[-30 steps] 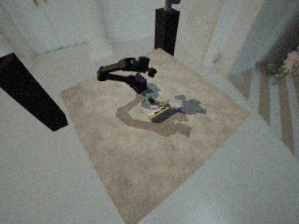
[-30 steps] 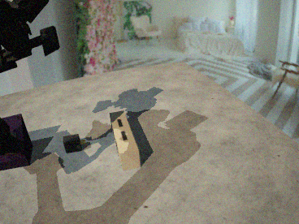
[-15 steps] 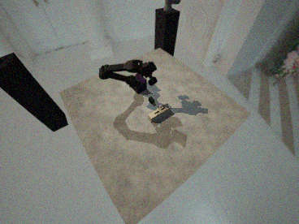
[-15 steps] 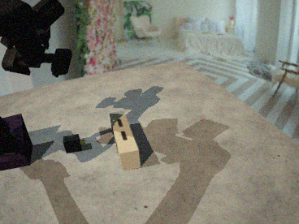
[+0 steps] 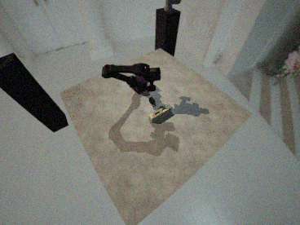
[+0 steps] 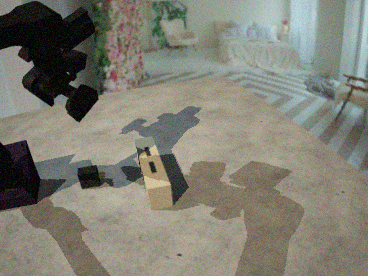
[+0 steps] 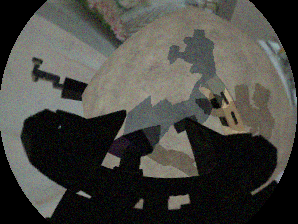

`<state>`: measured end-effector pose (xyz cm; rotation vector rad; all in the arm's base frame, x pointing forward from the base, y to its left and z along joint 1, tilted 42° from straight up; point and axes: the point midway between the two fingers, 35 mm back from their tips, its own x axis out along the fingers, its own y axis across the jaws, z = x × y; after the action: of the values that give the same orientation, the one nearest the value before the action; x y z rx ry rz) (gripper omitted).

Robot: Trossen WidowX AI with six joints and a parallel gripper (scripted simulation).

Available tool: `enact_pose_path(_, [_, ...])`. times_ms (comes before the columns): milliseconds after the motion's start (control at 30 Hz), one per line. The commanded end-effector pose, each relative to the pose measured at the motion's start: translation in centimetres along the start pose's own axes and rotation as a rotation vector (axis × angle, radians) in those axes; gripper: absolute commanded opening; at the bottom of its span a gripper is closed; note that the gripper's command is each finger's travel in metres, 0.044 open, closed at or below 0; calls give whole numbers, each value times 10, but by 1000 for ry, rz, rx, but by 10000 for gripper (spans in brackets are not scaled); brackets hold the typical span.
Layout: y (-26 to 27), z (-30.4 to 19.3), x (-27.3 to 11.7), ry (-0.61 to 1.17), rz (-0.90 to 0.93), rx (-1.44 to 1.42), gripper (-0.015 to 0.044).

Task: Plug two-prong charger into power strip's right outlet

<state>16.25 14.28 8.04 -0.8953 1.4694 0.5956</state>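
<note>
The charger (image 5: 152, 100) (image 6: 89, 177) is a small black block lying on the table, its prongs (image 6: 103, 176) toward the power strip. In the wrist view it is a dark shape partly hidden near the right finger. The power strip (image 5: 163, 115) (image 6: 160, 192) (image 7: 227, 108) is a tan box with two dark outlets on top, to the right of the charger in the exterior view. My gripper (image 6: 60, 97) (image 7: 156, 116) is open and empty, high above the table and clear of both.
The arm's dark purple base (image 6: 24, 175) (image 7: 119, 146) stands beside the charger. The tan table (image 5: 134, 179) (image 6: 150, 245) carries shadows of the arm across the charger and strip area. Dark posts (image 5: 34, 94) (image 5: 167, 33) stand beyond the table edges.
</note>
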Motion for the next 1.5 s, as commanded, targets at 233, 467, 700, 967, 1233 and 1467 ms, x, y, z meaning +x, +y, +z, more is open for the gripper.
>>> enact_pose_path(233, [-24,-10,23,125,-120,288,440])
enact_pose_path(467, [-38,-17,35,186,-210,459,440])
enact_pose_path(700, [-51,-25,47,233,-309,618,440])
enact_pose_path(967, [-65,-35,58,270,-431,789,440])
enact_pose_path(1233, [-71,-39,63,280,-485,859,440])
enact_pose_path(1467, [-73,-42,69,280,-486,859,440])
